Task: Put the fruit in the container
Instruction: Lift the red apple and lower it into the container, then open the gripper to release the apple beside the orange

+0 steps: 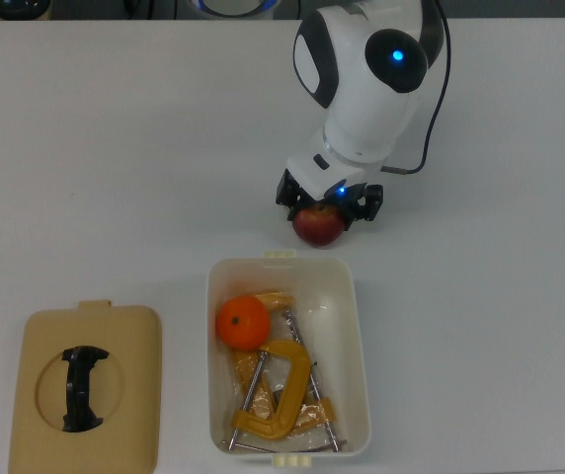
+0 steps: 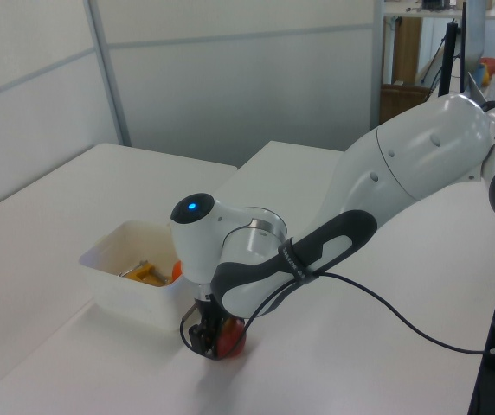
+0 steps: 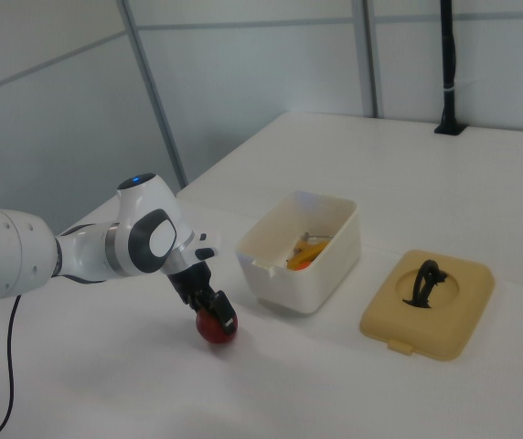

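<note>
The dark red apple (image 1: 319, 227) rests on the white table just beyond the short end of the cream-white container (image 1: 358, 326). My gripper (image 1: 328, 203) has come down over it and gripped it, with one black finger on each side of the apple and its top half hidden under the hand. From the side, the apple (image 2: 228, 342) shows low between the fingers (image 2: 197, 332), sitting on the table. In the right view the apple (image 3: 214, 330) lies below the gripper (image 3: 208, 308). The orange mandarin (image 1: 242, 323) lies inside the container.
Yellow-orange C-clamps (image 1: 275, 397) fill the container's near half beside the mandarin. A flat tan lid (image 1: 124, 405) with a black handle lies on the top view's lower left. The arm's black cable (image 1: 431, 109) trails at the top view's right.
</note>
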`<act>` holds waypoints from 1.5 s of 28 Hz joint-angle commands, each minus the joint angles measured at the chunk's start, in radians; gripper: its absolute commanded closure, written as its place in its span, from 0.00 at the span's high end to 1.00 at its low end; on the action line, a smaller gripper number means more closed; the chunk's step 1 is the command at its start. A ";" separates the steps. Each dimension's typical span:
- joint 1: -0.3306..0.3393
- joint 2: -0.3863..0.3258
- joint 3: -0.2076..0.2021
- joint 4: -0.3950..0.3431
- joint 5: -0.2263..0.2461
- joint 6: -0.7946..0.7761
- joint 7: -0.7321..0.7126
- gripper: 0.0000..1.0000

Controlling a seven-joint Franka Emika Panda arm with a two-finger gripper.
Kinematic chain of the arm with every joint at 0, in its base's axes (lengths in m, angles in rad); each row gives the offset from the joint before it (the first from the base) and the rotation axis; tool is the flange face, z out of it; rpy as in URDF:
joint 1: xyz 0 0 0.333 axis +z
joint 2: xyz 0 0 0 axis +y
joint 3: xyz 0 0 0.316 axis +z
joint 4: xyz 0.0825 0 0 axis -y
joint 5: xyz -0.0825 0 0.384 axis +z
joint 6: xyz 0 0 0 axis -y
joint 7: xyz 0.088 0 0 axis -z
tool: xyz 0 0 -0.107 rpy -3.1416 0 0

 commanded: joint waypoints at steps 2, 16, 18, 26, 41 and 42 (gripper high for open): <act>0.007 -0.088 -0.014 -0.008 -0.006 0.008 0.036 0.00; -0.007 -0.112 -0.117 0.173 0.095 0.019 0.122 0.00; -0.007 -0.106 -0.135 0.185 0.119 0.022 0.131 0.00; -0.008 -0.010 -0.178 0.199 0.066 0.233 0.317 0.12; -0.007 0.012 -0.173 0.232 -0.048 0.226 0.481 1.00; -0.007 -0.003 -0.173 0.228 -0.046 0.217 0.461 1.00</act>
